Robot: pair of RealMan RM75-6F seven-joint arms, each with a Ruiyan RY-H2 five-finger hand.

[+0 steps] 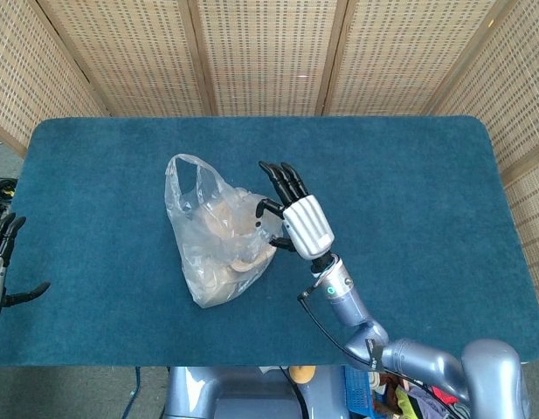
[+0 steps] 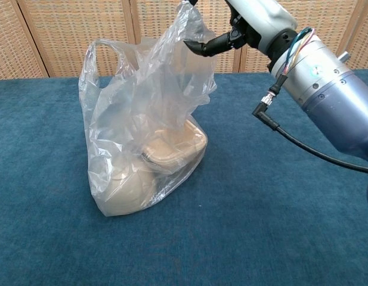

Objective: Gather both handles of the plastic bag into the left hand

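**Right hand lifts one bag handle; left hand idle at table edge**

Left hand (image 1: pixel 2 262) sits at the far left, off the table's near-left corner, only partly in the head view. Fingers spread apart, thumb out to the side, nothing in it. It is well apart from the bag and does not show in the chest view.

Table (image 1: pixel 409 175) is covered in blue carpet-like cloth, with woven wicker screens (image 1: pixel 269 52) standing behind it.

Plastic bag (image 1: pixel 215 236) stands left of table centre, clear and crumpled, resting on the cloth. Pale beige rounded items (image 2: pixel 166 152) sit in the bottom of it; what they are I cannot tell. The far handle (image 2: pixel 103 50) stands up on its own as a loop at the bag's left top, untouched by either hand.

Near handle (image 2: pixel 189 27) is pulled upward on the bag's right side, stretched to a peak at the top edge of the chest view.

Right hand (image 1: pixel 297 214) is just right of the bag, above it, palm side turned toward the plastic. Thumb (image 2: pixel 210 44) is hooked in against the raised film, and the plastic hangs from the curled index fingertip, so the hand holds that handle. In the head view the other fingers (image 1: pixel 282 177) point away toward the screens, dark and close together. Silver forearm (image 2: pixel 327 95) and a black cable (image 2: pixel 303 146) run off to the right.
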